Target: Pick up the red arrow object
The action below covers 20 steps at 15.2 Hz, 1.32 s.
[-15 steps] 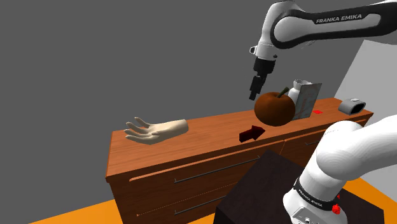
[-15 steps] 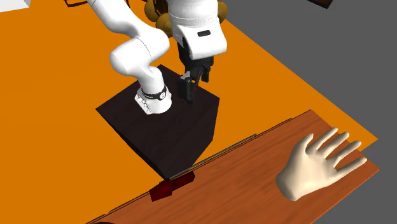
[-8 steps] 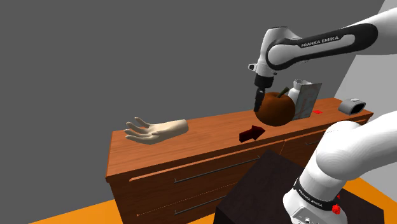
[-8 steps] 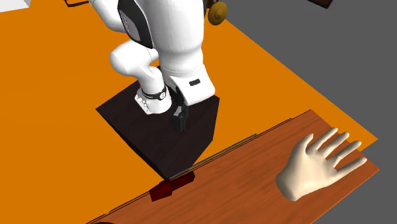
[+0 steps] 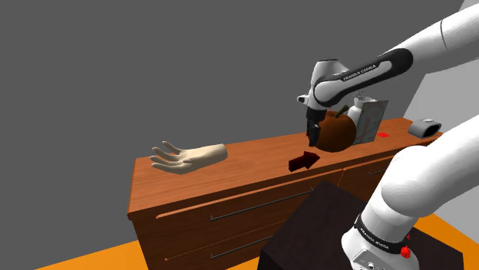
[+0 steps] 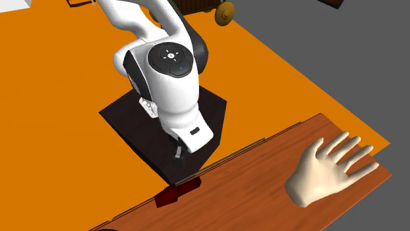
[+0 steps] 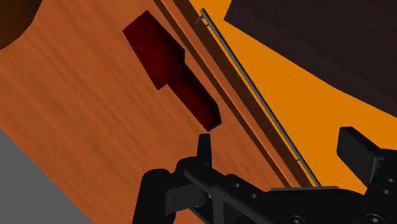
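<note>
Red arrow object [image 5: 303, 161]: a dark red arrow-shaped block lying flat on the wooden dresser top [image 5: 246, 172], close to its front edge. It sits below the gripper [image 5: 312, 141] and a little ahead of it.
Gripper state: the fingers are spread apart with nothing between them, and they point down toward the front edge of the dresser.
Alignment: in the wrist view the arrow [image 7: 170, 67] lies beyond one fingertip [image 7: 203, 147] and off to that finger's outer side, not in the gap. The gap itself looks onto the drawer handle [image 7: 253, 89] and the orange floor [image 7: 286, 89].
Done so far: the hand is near the arrow, above it, and not touching it. I judge this the late approach.
Left to do: probably shift sideways until the block lies between the fingers, then lower, close and lift. None of the grasp is made yet.
Neighbours: a round brown-red fruit [image 5: 338, 132] is just beside the gripper, on the same side as the arrow. A pale model hand [image 5: 186, 158] lies well apart from it.
Hard to make out: in the shoulder view the fingers overlap the fruit, so their spread does not read there. In the second exterior view the white wrist covers most of the gripper [image 6: 177, 153]. How high the tips hang over the wood cannot be told.
</note>
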Tool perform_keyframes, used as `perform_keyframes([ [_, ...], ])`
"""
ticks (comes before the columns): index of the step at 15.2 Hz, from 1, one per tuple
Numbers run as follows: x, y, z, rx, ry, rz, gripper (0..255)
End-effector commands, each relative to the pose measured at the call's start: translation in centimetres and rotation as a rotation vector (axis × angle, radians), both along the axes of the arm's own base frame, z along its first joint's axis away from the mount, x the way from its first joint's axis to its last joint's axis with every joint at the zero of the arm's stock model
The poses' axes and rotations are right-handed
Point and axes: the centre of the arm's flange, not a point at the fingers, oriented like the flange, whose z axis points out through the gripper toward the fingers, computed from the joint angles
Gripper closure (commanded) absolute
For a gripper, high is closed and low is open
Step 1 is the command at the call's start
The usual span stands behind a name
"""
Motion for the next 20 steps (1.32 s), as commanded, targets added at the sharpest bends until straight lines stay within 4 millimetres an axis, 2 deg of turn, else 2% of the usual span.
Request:
perform_keyframes([
  [1,0.5,-1.8,-2.0,-0.010,0.009,0.055,0],
  [10,3.4,-8.3,-11.1,-0.047,0.052,0.284,0],
  [11,3.6,-8.7,-11.6,-0.049,0.055,0.297,0],
  [18,3.6,-8.7,-15.3,-0.049,0.055,0.297,0],
  [20,3.6,-8.7,-15.6,-0.049,0.055,0.297,0],
])
